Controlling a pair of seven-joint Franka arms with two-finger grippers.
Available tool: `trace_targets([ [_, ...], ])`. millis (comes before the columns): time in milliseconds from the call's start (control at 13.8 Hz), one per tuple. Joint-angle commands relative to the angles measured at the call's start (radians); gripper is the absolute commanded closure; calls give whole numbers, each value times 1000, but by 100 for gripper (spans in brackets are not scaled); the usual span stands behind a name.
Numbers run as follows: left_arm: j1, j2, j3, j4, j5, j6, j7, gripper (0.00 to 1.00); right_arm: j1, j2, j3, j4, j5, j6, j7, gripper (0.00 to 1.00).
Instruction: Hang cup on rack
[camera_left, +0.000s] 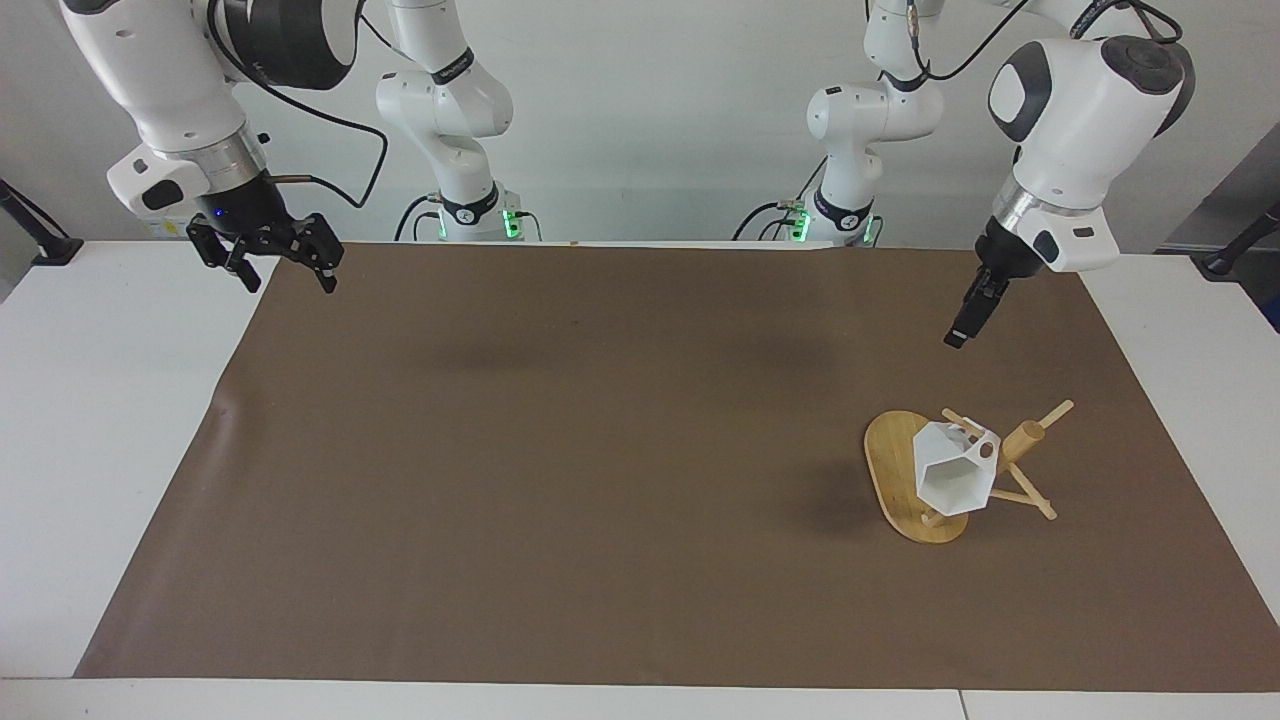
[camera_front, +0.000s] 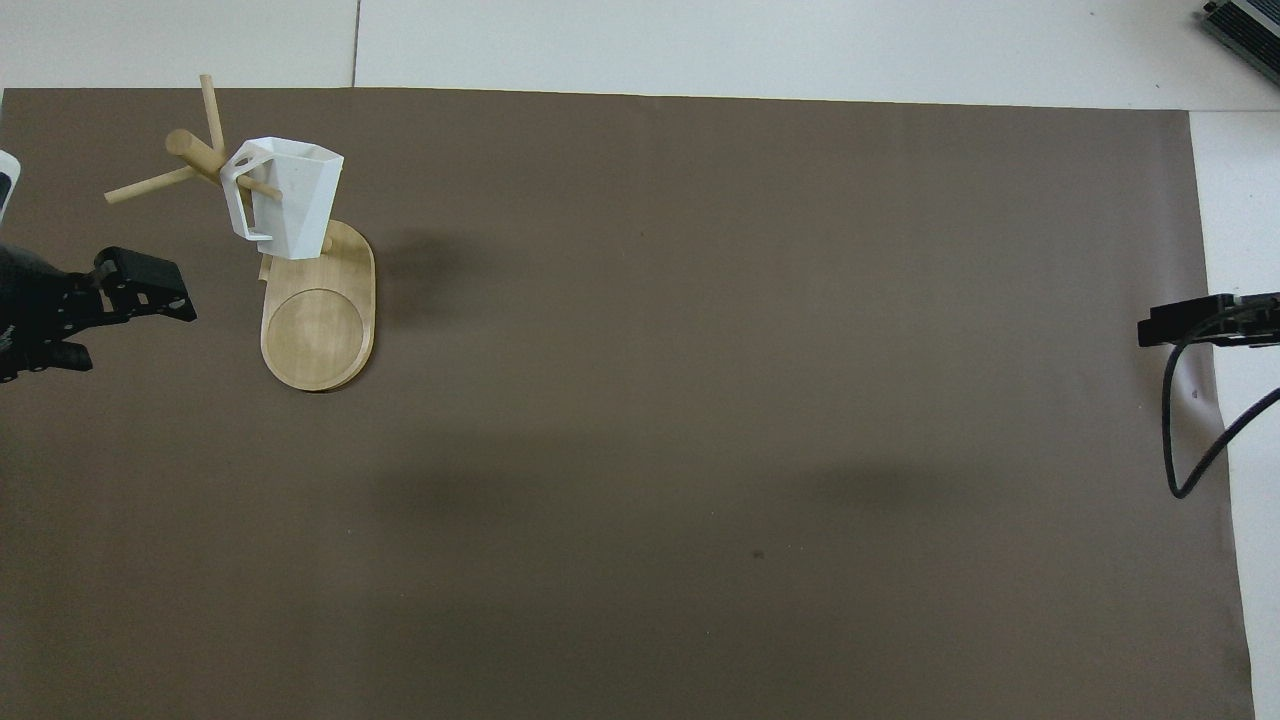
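Note:
The white faceted cup (camera_left: 951, 476) hangs by its handle on a thin peg of the bamboo rack (camera_left: 889, 466), tilted, with its open rim turned away from the robots. The rack stands on its oval base toward the left arm's end of the table. In the overhead view the cup (camera_front: 291, 198) sits over the end of the rack's base (camera_front: 318, 332) that is farther from the robots. My left gripper (camera_left: 958, 338) is open and empty in the air over the mat beside the rack, apart from it; it also shows in the overhead view (camera_front: 140, 336). My right gripper (camera_left: 290, 280) waits open over the mat's edge.
A brown mat (camera_left: 600, 450) covers most of the white table (camera_left: 110, 400). A black cable (camera_front: 1195, 450) hangs from the right gripper (camera_front: 1150, 330) at the mat's edge. Nothing else lies on the mat.

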Motion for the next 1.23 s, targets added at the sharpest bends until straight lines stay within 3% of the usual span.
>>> trace_targets([
  [0, 13, 39, 1, 89, -5, -72, 173, 0, -9, -6, 9, -2, 0, -17, 11, 0],
  [507, 9, 122, -3, 326, 30, -277, 417, 0, -9, -6, 9, -2, 0, -17, 11, 0],
  [724, 10, 78, -3, 313, 35, -297, 476, 0, -9, -6, 9, -2, 0, -17, 11, 0],
  [1158, 12, -32, -3, 179, 36, -301, 482, 0, -9, -6, 9, -2, 0, -17, 11, 0],
])
